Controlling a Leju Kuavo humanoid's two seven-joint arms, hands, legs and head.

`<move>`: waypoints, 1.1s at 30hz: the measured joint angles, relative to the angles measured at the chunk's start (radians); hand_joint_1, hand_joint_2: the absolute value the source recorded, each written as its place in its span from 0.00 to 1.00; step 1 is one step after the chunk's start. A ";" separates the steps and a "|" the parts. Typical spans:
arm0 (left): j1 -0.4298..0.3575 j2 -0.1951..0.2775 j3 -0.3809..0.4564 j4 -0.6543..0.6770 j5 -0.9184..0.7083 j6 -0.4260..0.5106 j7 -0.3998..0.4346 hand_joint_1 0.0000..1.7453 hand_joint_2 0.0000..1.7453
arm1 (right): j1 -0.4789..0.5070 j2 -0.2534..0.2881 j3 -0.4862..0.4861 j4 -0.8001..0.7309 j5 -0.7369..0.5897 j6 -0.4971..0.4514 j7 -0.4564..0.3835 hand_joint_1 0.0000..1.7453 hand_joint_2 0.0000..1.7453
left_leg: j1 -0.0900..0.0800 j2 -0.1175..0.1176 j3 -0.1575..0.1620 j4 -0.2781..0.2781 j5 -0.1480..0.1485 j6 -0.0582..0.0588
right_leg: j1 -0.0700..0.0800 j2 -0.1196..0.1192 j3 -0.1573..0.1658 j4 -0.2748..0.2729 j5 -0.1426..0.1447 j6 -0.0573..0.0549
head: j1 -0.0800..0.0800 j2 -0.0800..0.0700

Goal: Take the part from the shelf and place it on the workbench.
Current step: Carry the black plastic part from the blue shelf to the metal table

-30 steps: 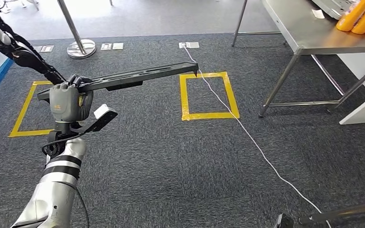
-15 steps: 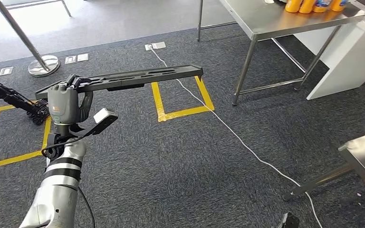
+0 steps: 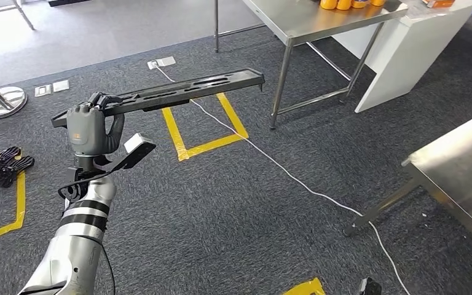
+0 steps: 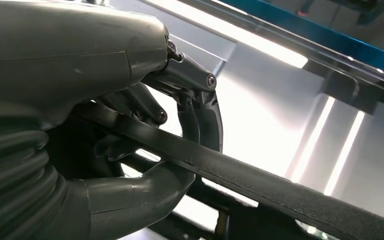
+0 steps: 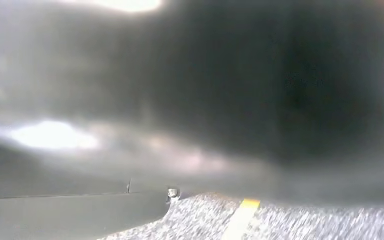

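Carpet (image 3: 233,203): dark grey, speckled, marked with a yellow tape square (image 3: 204,126) and crossed by a white cable (image 3: 295,179) running from a floor socket. Workbench (image 3: 467,169): steel top seen at the right edge of the head view, one corner and an angled leg visible. Second steel table (image 3: 310,18): set at the far side of the carpet, orange bottles (image 3: 344,3) standing on its far edge, a white cabinet (image 3: 405,49) beside it. Part (image 3: 172,93): long, flat, black bar with elongated slots along its length and a small downturned tip at the far end; carried level in the air above the carpet, over the far edge of the tape square, well apart from the workbench. In the left wrist view the part (image 4: 260,182) is seen as a dark textured strip passing through the grip. Left hand (image 3: 89,126): grey, raised, fingers (image 4: 202,117) curled over the top of the bar near its left end and thumb (image 4: 145,192) pressed up beneath it, so the part is firmly gripped. Right hand: state cannot be told; its wrist view is blurred.
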 joint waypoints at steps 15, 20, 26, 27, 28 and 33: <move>0.000 0.015 -0.031 0.020 0.117 0.000 -0.048 1.00 1.00 | -0.003 0.000 0.000 0.000 0.002 -0.001 0.002 0.00 0.00 | 0.002 -0.029 -0.113 0.283 -0.157 -0.047 | -0.008 0.024 0.177 -0.300 0.102 -0.020 | -0.010 0.000; 0.003 0.031 -0.056 0.037 0.138 0.000 -0.046 1.00 1.00 | 0.001 0.001 0.000 0.000 0.000 0.001 0.004 0.00 0.00 | 0.012 -0.090 -0.026 0.077 -0.028 -0.040 | -0.007 0.096 0.177 -0.295 0.103 -0.017 | -0.010 0.000; 0.002 0.041 -0.100 0.049 0.165 0.000 -0.037 1.00 1.00 | 0.012 0.001 -0.001 0.000 0.000 0.004 0.004 0.00 0.00 | 0.010 -0.075 0.000 0.009 -0.006 -0.016 | -0.008 0.090 0.135 -0.265 0.094 0.009 | -0.007 0.000; 0.003 0.042 -0.105 0.049 0.167 0.000 -0.036 1.00 1.00 | 0.011 0.002 -0.001 0.000 0.000 0.004 0.003 0.00 0.00 | 0.010 -0.061 0.001 0.006 -0.004 -0.009 | -0.005 0.058 0.111 -0.218 0.073 0.006 | -0.004 0.000; 0.004 0.044 -0.109 0.049 0.168 0.000 -0.036 1.00 1.00 | 0.009 0.003 -0.001 0.000 -0.001 0.005 0.003 0.00 0.00 | 0.006 -0.047 0.000 0.005 -0.003 -0.005 | -0.002 0.027 0.079 -0.154 0.046 0.002 | -0.001 0.000; 0.007 0.049 -0.116 0.049 0.162 0.000 -0.029 1.00 1.00 | 0.007 0.004 -0.001 0.000 -0.003 0.005 0.001 0.00 0.00 | 0.001 0.020 -0.001 0.006 -0.006 -0.003 | -0.003 -0.014 0.058 -0.093 0.037 0.019 | 0.004 0.000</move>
